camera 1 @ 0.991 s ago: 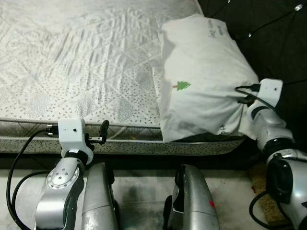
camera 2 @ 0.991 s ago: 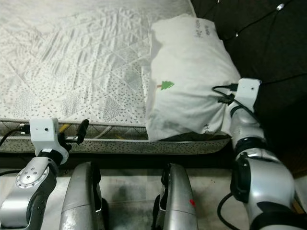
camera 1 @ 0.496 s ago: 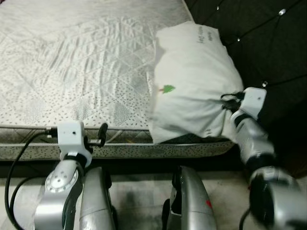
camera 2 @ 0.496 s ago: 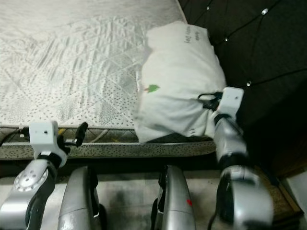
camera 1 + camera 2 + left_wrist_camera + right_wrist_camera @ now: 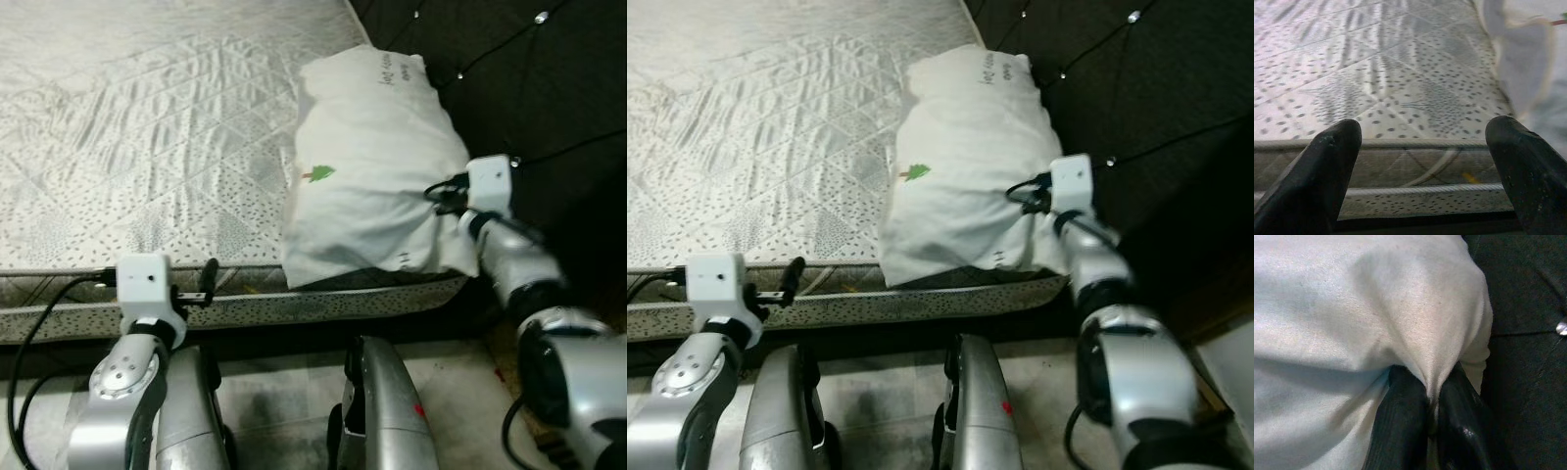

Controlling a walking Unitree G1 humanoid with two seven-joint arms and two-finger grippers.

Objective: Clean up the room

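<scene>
Right wrist view: right tool [image 5: 1431,401] pinches pillow [image 5: 377,166] beside headboard [image 5: 549,78].

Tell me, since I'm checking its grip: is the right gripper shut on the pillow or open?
Shut on it. The right gripper has its two black fingers pressed together with a fold of the white pillow pinched between them.
</scene>
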